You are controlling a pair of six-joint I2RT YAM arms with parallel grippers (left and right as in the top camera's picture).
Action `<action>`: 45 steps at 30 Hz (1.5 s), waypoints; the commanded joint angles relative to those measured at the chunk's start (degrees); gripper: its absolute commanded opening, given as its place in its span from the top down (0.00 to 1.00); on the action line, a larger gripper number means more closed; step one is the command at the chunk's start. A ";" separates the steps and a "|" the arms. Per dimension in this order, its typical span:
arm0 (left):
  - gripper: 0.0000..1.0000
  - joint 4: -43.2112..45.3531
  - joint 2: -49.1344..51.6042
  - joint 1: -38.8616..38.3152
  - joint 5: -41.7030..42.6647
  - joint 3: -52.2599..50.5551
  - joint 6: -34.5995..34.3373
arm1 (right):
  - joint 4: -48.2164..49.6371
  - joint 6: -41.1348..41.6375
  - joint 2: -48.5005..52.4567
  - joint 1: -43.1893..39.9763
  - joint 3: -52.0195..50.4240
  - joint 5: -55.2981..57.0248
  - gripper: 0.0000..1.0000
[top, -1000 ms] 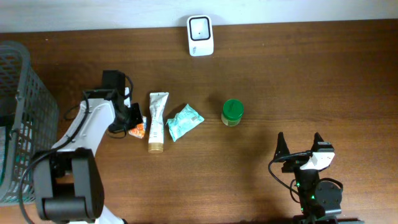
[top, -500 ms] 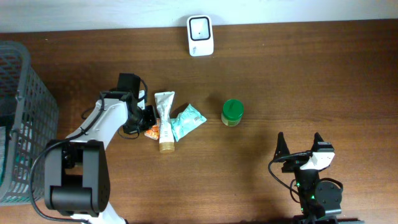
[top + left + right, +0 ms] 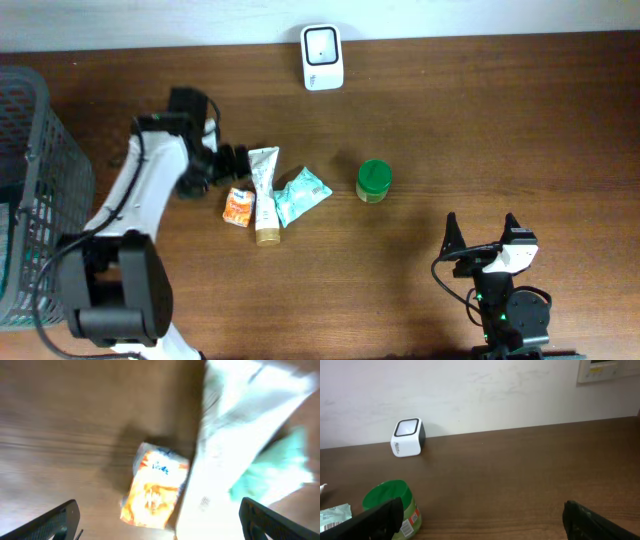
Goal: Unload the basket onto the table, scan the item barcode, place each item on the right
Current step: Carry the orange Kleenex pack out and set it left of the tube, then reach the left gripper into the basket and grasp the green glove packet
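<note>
A small orange packet (image 3: 237,206) lies flat on the table, touching the left side of a white tube (image 3: 264,193). A teal packet (image 3: 300,195) rests against the tube's right side. My left gripper (image 3: 230,160) hovers open just above and behind the orange packet, holding nothing. In the blurred left wrist view the orange packet (image 3: 155,492) sits between the spread fingers (image 3: 55,522), with the white tube (image 3: 225,450) to its right. The white scanner (image 3: 322,57) stands at the table's far edge. My right gripper (image 3: 485,235) rests open at the front right.
A green-lidded jar (image 3: 374,181) stands right of the packets; the right wrist view shows the jar (image 3: 392,507) with a barcode label, and the scanner (image 3: 407,438) against the wall. A grey wire basket (image 3: 35,190) fills the left edge.
The left gripper carried the orange packet rightward, nudging the tube and teal packet along, then opened, left the packet on the table and drew back up-left. The right arm stayed still.
</note>
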 commanded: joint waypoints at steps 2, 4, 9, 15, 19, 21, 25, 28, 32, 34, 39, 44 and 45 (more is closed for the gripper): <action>0.01 -10.16 -6.73 4.33 -9.49 21.75 0.70 | -0.42 0.35 -0.33 0.31 -0.31 0.09 0.02; 0.01 -12.87 -8.07 6.69 -13.14 27.85 0.70 | -0.42 0.35 -0.33 0.31 -0.31 0.09 0.02; 0.01 -14.36 -12.00 16.79 -19.82 34.88 0.63 | -0.42 0.35 -0.33 0.31 -0.31 0.09 0.02; 0.01 -14.23 -12.20 35.54 -22.45 33.35 -1.77 | -0.42 0.35 -0.33 0.31 -0.31 0.09 0.02; 0.01 -13.70 -10.49 43.23 -22.47 30.56 -1.70 | -0.42 0.35 -0.33 0.31 -0.31 0.07 0.02; 0.00 -12.68 -9.77 45.90 -22.45 27.87 -1.33 | -0.42 0.35 -0.33 0.31 -0.31 0.09 0.02; 0.00 -8.61 -8.72 49.24 -22.40 19.17 4.83 | -0.42 0.35 -0.33 0.31 -0.31 0.09 0.02; 0.00 -4.22 -7.96 50.31 -22.43 11.80 12.09 | -0.42 0.35 -0.33 0.31 -0.31 0.09 0.02; 0.00 1.55 -7.26 51.10 -22.40 4.17 19.26 | -0.42 0.35 -0.33 0.31 -0.31 0.09 0.02; 0.00 5.40 -6.45 51.28 -22.38 0.35 22.97 | -0.42 0.35 -0.33 0.31 -0.31 0.09 0.01; 0.00 11.15 -3.50 51.28 -22.21 -4.85 29.53 | -0.42 0.35 -0.33 0.31 -0.31 0.09 0.02; 0.00 12.31 1.29 51.28 -22.23 -5.18 30.84 | -0.42 0.35 -0.33 0.31 -0.31 0.09 0.02; 0.00 12.33 2.34 51.28 -22.23 -5.18 32.44 | -0.42 0.35 -0.33 0.31 -0.31 0.09 0.02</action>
